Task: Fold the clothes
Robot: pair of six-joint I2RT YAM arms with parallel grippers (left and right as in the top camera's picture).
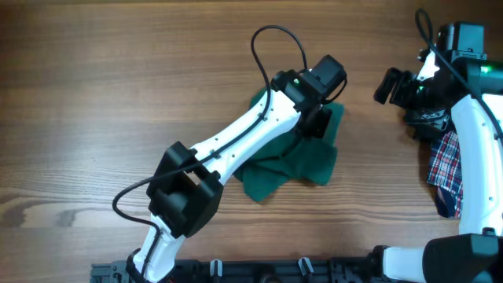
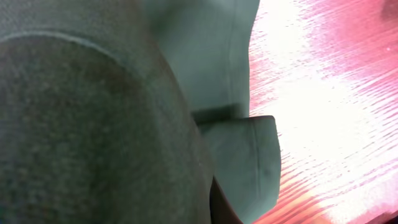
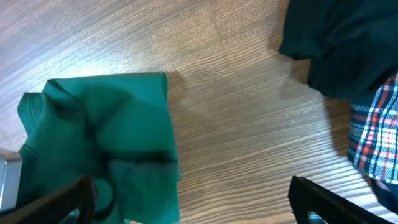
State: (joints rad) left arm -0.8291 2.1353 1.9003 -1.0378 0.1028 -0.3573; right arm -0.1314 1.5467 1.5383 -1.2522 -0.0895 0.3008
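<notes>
**Inspector:** Clothes (image 1: 292, 163), position and surroundings?

**Assessor:** The counter (image 1: 102, 94) first. Bare wood runs wide on the left and along the far side. A narrower strip of bare wood separates the clothes from the pile at the right edge. The clothes lie a little right of the middle, a plain green garment, bunched and partly doubled over itself.

**Inspector:** Edges and long axis?

**Assessor:** In the overhead view the long axis runs diagonally, from the far-right corner down to a loose flap at the near left. The right wrist view shows one straight edge facing the bare strip. The rest is rumpled. A hemmed fold sits beside the wood in the left wrist view.

**Inspector:** Neighbouring items?

**Assessor:** A dark garment (image 1: 428, 126) lies at the far right, with a plaid cloth (image 1: 448, 169) just beside it on the near side. Both are apart from the clothes.

**Inspector:** Gripper states?

**Assessor:** The left arm crosses the clothes, and the left gripper (image 1: 318, 118) sits low over their far end. Green fabric fills its camera and its fingers do not show, but it is closed. The right gripper (image 3: 191, 186) hangs over the bare strip near the dark garment, with its fingers (image 3: 81, 196) spread wide and holding nothing.
</notes>
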